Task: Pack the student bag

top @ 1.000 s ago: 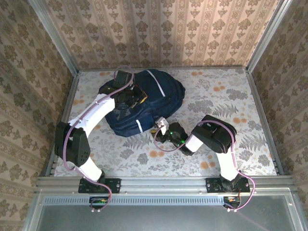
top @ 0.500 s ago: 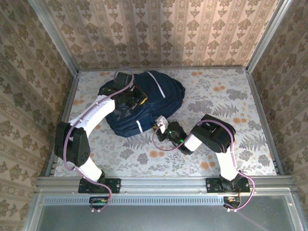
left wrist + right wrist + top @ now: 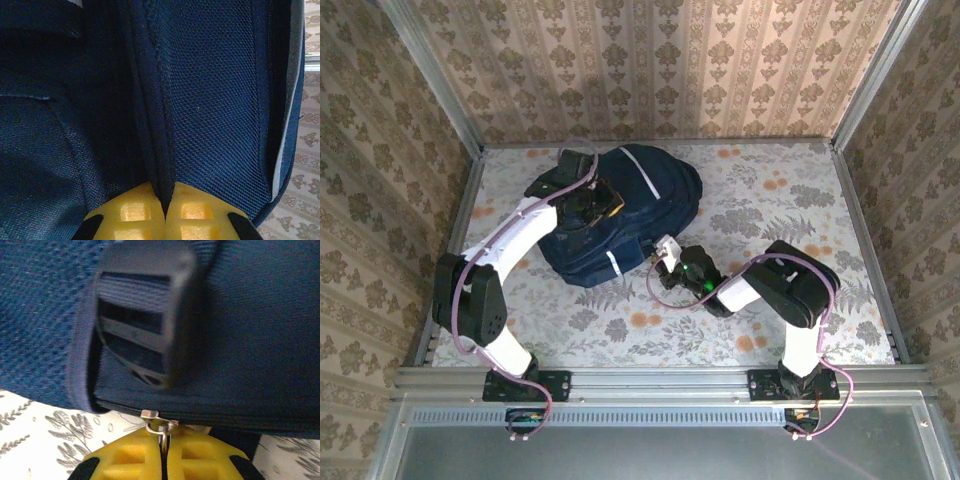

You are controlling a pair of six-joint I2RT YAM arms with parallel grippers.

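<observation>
The student bag [image 3: 660,195] lies upper left of centre on the bench [image 3: 790,190]; my left fingers [image 3: 132,212] pinch a seam fold [image 3: 160,125] of it, my right fingers [image 3: 200,460] clamp the zipper pull [image 3: 159,426]; I'd draw the pull straight along its track [image 3: 240,416], left side bracing so the fabric runs taut.

Damask-papered walls [image 3: 650,70], floral tabletop [image 3: 775,195]
</observation>
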